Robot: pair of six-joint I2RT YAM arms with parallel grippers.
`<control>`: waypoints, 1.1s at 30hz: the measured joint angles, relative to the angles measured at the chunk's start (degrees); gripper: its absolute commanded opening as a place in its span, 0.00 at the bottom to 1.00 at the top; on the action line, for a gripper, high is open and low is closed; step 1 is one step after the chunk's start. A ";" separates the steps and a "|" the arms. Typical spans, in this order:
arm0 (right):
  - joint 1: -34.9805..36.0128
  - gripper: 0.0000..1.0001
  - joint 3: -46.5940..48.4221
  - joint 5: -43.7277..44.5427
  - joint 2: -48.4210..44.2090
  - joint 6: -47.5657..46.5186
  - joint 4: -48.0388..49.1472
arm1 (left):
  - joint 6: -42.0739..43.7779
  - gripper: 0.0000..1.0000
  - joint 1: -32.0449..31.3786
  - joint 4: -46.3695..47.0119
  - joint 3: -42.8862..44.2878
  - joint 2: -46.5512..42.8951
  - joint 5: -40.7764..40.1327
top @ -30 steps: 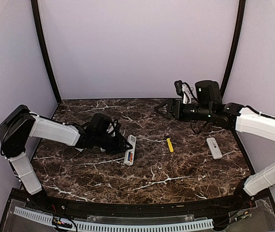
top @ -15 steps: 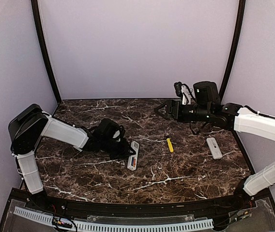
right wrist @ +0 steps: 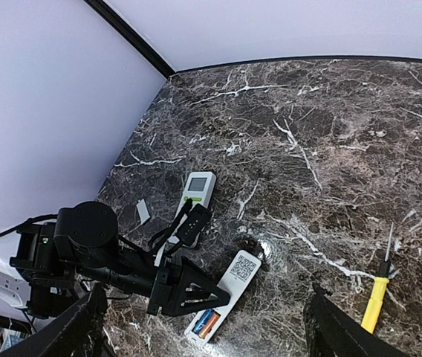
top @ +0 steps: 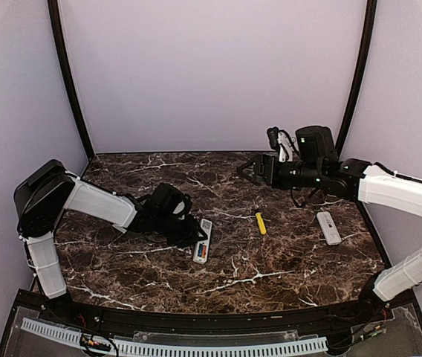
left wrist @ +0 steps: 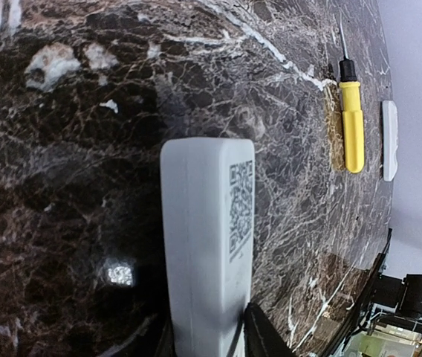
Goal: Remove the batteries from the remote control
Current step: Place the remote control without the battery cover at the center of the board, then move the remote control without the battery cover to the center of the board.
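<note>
On the veined counter (top: 285,260), my left claw (left wrist: 209,338) releases the white slab remote (left wrist: 207,245).
Cylindrical batteries (right wrist: 206,323) sit inside; right claw (top: 245,169) gapes, empty.

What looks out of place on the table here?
The remote being released by the left gripper lies back-up with its cover off, orange and blue batteries exposed. Expected for this task; nothing looks spilled or damaged.
</note>
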 measured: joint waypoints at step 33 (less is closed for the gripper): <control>0.00 0.88 0.00 2.38 0.11 1.01 -0.46 | 3.21 0.69 -1.05 -10.40 -3.78 -8.31 1.31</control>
